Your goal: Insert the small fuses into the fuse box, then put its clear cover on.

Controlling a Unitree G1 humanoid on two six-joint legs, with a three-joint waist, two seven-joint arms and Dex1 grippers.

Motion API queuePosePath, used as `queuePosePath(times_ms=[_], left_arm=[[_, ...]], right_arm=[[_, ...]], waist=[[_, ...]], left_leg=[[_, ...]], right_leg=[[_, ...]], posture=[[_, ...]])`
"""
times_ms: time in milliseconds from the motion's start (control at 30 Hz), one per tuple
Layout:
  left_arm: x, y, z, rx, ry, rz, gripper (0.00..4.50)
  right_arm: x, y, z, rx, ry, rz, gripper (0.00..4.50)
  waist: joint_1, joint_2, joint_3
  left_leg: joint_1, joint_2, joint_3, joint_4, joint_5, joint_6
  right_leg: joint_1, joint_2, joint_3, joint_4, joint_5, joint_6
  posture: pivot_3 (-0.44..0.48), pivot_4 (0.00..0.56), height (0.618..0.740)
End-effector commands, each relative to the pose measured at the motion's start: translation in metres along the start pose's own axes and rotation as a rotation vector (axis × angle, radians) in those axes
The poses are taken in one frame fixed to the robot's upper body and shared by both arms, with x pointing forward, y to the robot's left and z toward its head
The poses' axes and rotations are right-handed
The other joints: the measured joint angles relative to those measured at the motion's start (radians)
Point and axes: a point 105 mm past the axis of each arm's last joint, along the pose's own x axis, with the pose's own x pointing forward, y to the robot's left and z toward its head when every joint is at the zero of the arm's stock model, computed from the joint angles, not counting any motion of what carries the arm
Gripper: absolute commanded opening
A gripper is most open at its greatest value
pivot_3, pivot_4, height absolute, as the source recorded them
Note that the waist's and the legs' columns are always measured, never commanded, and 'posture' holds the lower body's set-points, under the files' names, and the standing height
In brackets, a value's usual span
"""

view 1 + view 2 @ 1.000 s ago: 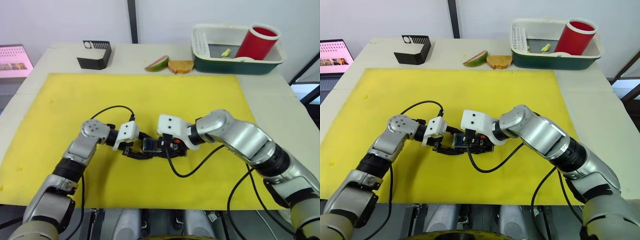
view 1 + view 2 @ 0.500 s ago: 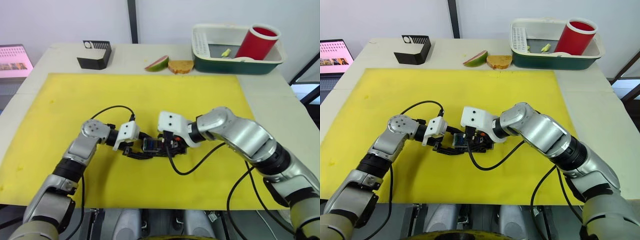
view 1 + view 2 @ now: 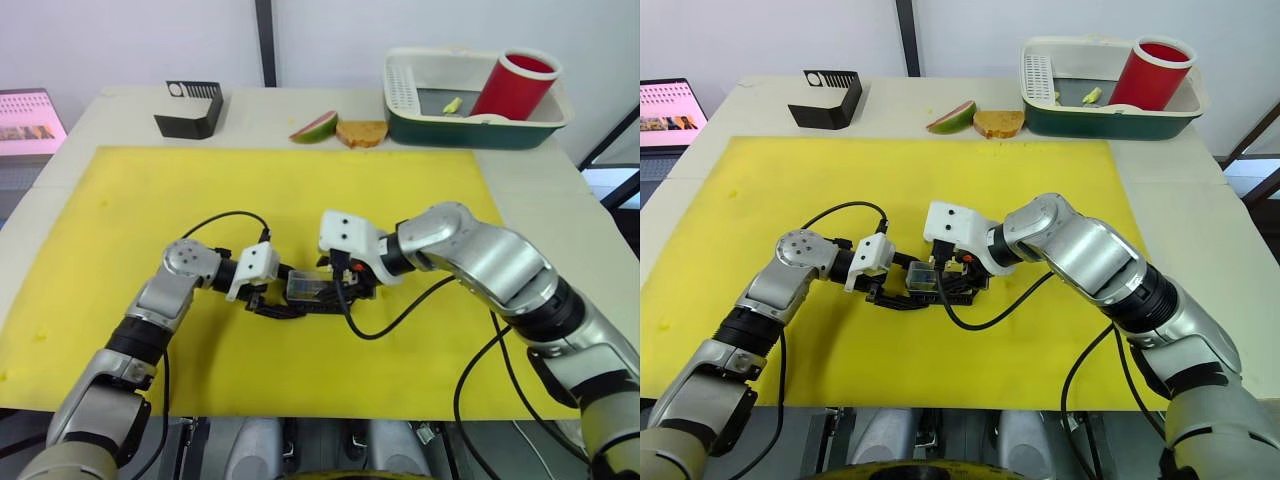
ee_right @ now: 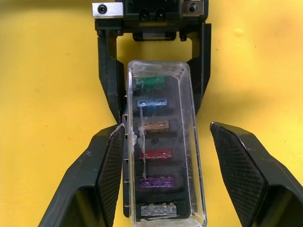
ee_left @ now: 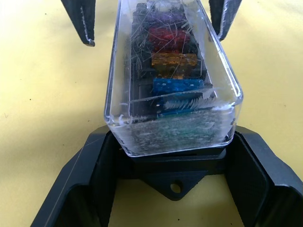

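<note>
Fuse box (image 4: 130, 189): lying on the yellow mat (image 3: 300, 200) near the worktop's (image 3: 560, 230) front middle, between the two end effectors, mostly hidden under the lid.
Clear cover (image 4: 163, 142): sitting on top of the black block, scratched, enclosing the fuses.
Small fuses (image 4: 153, 125): standing in one row under the lid, running green, blue, amber, red, purple, clear.
Left end effector (image 3: 285, 300): closing its black fingers (image 5: 102, 175) against the sides of the block's green-fuse end, gripping it.
Right end effector (image 4: 163, 189): spreading wide at the opposite end, one finger (image 4: 106, 179) lying close along the lid's side, the other standing apart from it, gripping nothing.
Background: black stand (image 3: 190, 108), fruit slice (image 3: 315, 127), bread (image 3: 361, 132), green tray (image 3: 470, 125) with red cup (image 3: 515, 85) sitting along the far edge.
</note>
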Motion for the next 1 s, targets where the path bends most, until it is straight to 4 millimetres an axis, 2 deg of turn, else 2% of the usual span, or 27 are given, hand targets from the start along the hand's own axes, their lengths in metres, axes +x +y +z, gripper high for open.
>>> queuePosePath(times_ms=[33,567,1000], left_arm=[[0.004,-0.001,0.001,0.016,0.006,-0.007,2.64],[0.005,0.001,0.001,0.024,0.006,0.001,2.64],[0.005,0.000,0.000,0.017,0.004,0.004,2.64]], right_arm=[[-0.008,0.004,0.012,-0.049,-0.038,0.001,3.08],[-0.008,0.011,0.010,-0.038,-0.028,0.025,3.08],[-0.030,0.000,0.020,-0.051,-0.091,-0.033,3.08]], waist=[[0.000,0.000,0.000],[0.001,0.000,0.000],[0.002,0.000,0.000]], left_leg=[[0.000,0.000,0.000,0.000,0.000,0.000],[0.000,0.000,0.000,0.000,0.000,0.000],[0.000,0.000,0.000,0.001,0.000,0.001]], right_leg=[[0.000,0.000,0.000,0.000,0.000,0.000],[0.000,0.000,0.000,0.000,0.000,0.000],[0.000,0.000,0.000,0.000,0.000,0.000]], posture=[[0.000,0.150,0.740],[0.000,0.150,0.740],[0.000,0.150,0.740]])
